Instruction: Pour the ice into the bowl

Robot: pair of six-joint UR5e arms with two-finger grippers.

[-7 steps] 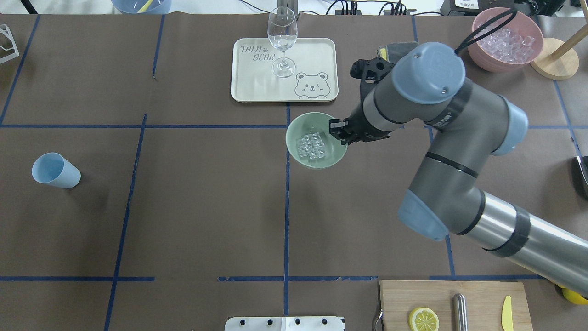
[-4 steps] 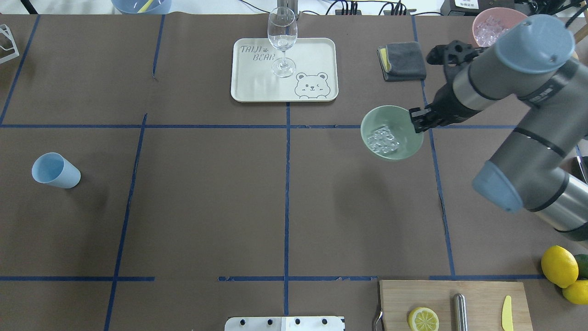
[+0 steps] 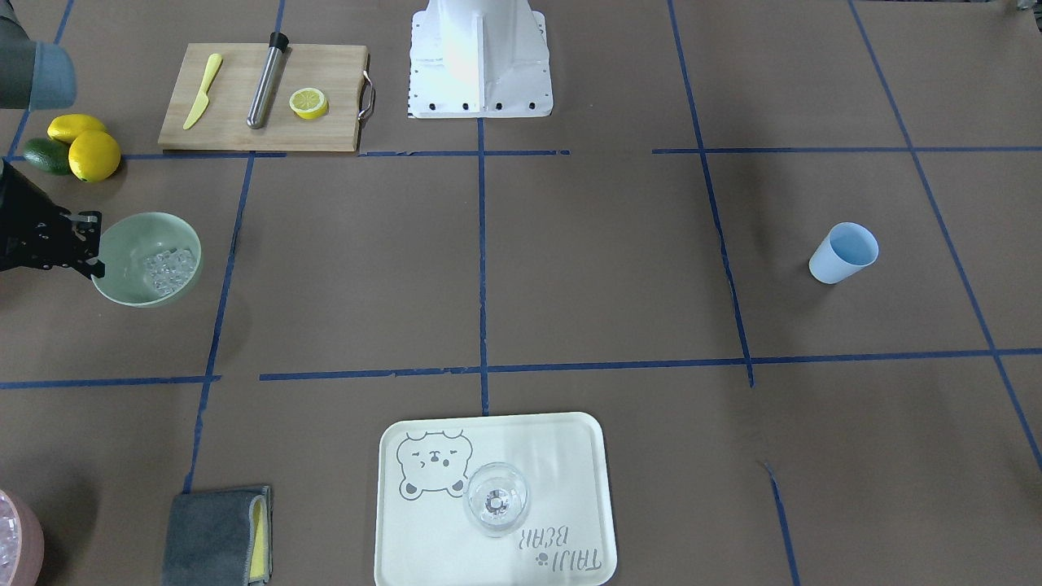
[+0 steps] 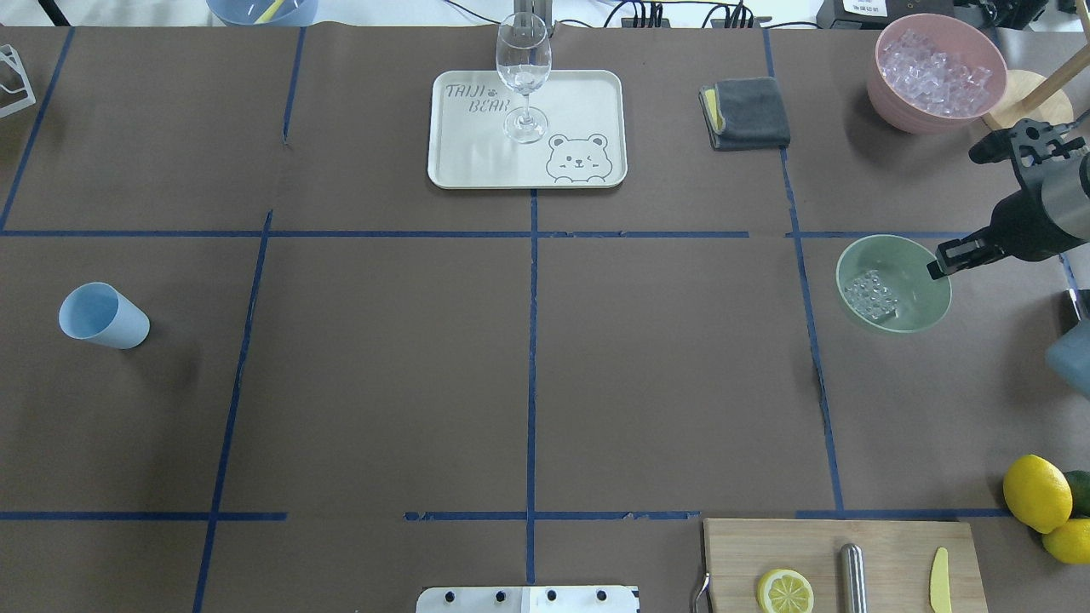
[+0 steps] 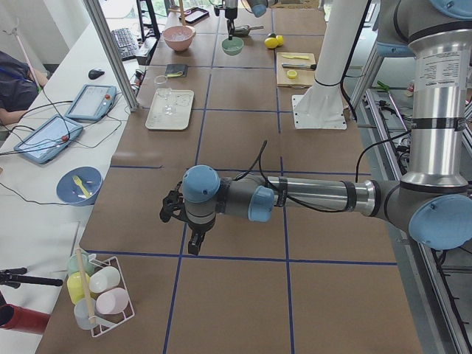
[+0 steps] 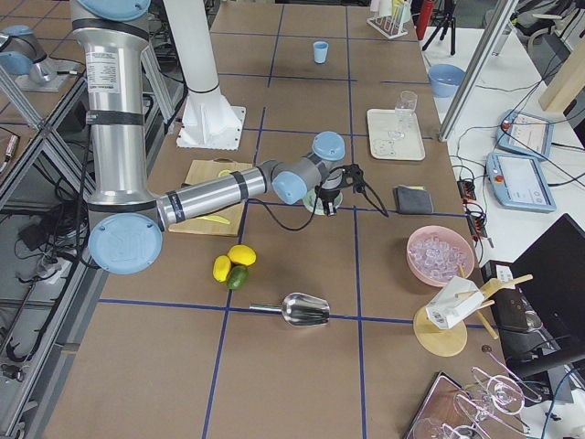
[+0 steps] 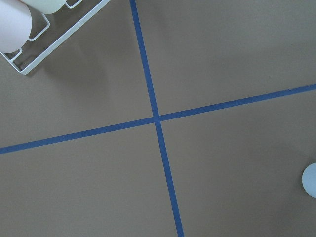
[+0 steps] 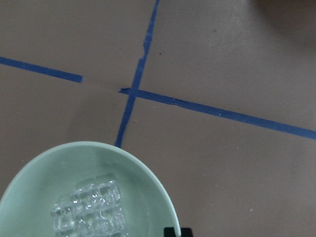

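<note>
Right tool [image 4: 943, 260] clamps the bowl [image 4: 915, 305] by its rim, near the surface's right edge.
Light, glossy, probably slippery; loose ice [image 4: 870, 295] would slide if it tips.

The table [image 4: 383, 383] is covered in brown paper, divided into a grid by blue tape lines [image 4: 531, 340].

Positions from the right gripper [image 4: 937, 268]:
- pink bowl [image 4: 890, 106]: ahead, near
- grey cloth [image 4: 748, 113]: ahead and left
- tray [image 4: 477, 153]: farther left
- blue cup [image 4: 104, 316]: far left, well apart
- lemons [image 4: 1036, 492] and cutting board [image 4: 894, 545]: behind, toward the base
</note>
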